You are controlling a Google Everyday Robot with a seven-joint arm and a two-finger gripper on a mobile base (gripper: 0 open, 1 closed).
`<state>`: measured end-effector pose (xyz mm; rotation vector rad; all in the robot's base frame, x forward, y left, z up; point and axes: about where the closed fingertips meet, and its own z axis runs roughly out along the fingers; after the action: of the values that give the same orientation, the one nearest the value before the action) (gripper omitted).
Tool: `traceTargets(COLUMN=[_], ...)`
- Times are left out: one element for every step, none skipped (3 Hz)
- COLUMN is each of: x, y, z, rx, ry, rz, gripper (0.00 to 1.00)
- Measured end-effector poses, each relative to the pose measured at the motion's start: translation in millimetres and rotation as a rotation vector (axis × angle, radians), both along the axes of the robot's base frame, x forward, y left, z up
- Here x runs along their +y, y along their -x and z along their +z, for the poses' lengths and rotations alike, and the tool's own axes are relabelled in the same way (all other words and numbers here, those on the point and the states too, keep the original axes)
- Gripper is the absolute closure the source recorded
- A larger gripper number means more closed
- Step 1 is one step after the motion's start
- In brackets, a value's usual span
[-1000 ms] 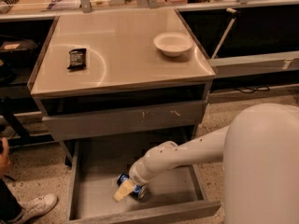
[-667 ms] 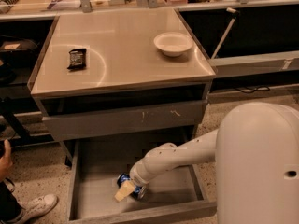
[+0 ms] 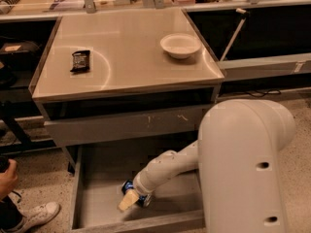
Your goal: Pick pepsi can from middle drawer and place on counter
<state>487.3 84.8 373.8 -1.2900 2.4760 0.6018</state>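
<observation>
The middle drawer (image 3: 99, 176) is pulled open below the counter (image 3: 131, 42), showing its bare grey floor. The pepsi can (image 3: 128, 185) lies on that floor near the front middle; only bits of blue show around the gripper. My gripper (image 3: 133, 197) reaches down into the drawer on the white arm (image 3: 167, 166) and sits right at the can, covering most of it. The can rests low in the drawer, not lifted.
On the counter lie a black snack packet (image 3: 80, 61) at the left and a white bowl (image 3: 180, 45) at the right. A closed grey drawer front (image 3: 126, 126) sits above the open drawer. A person's hand (image 3: 7, 177) and shoe (image 3: 36, 214) are at the lower left.
The gripper and can stay in the same spot in the drawer. The arm's big white upper part has come further into view at the right.
</observation>
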Motion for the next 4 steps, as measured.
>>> traceTargets(x=[-1.1,0.2,0.2,0.2], y=[0.1,-1.0,-1.0,-1.0], z=[-13.0,-14.5,-14.5,-14.5], rx=[0.002,0.001,0.001,0.001], ry=[0.04,0.047,0.047,0.047], rz=[-0.011,-0.009,-0.009,-0.009], gripper=[0.08,0.26,0.5,0.73])
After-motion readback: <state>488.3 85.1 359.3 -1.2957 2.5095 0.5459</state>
